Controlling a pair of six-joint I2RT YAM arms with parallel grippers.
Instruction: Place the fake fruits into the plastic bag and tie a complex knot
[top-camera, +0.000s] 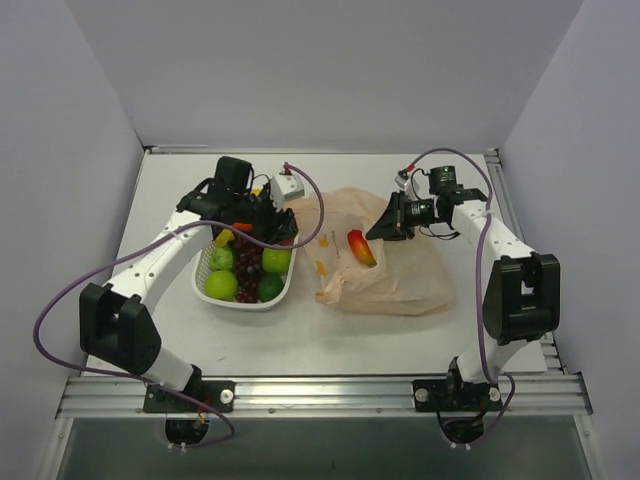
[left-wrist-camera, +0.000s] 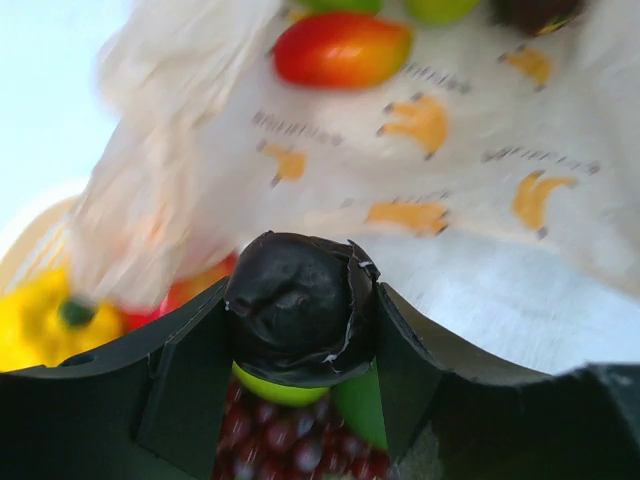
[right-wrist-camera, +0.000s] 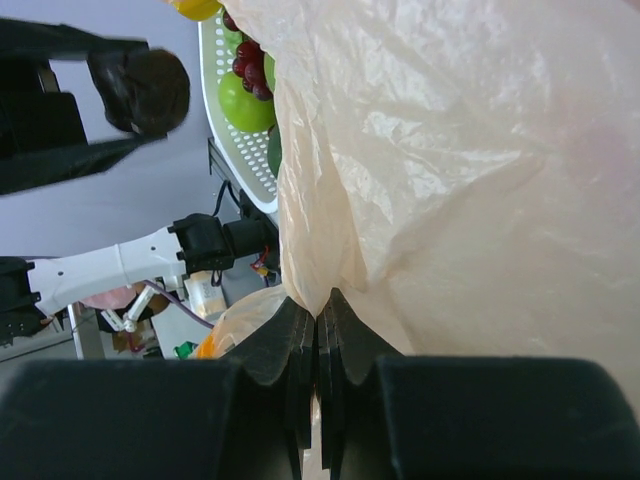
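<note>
Right fingers (right-wrist-camera: 295, 345) are pressed flat together on a fold of the plastic bag (top-camera: 400, 280) rim, holding the far edge up so the mouth looks to open left, toward the white lattice basket (top-camera: 243, 304). Bag lies on the table (top-camera: 300, 345), right of centre. One red-yellow mango (top-camera: 361, 247) is already inside, long axis running far-left to near-right. Other fruit is in the basket: green apples (top-camera: 222, 285), purple grapes (top-camera: 248, 263), a yellow fruit (top-camera: 224, 238). Left fingers (left-wrist-camera: 300, 300) are down over the far end of the basket. Right wrist view shows them partly apart. Left wrist view shows a dark round fruit held between them. Key geometry: fruit sits between the left fingers, bag mouth is just to their right, and basket and bag are close beside each other. Left arm is the nearer one for every basket fruit; right arm is tied up on the bag. My read: this step is a short carry right into the mouth. Risk is snagging the slack film on the way in.
</note>
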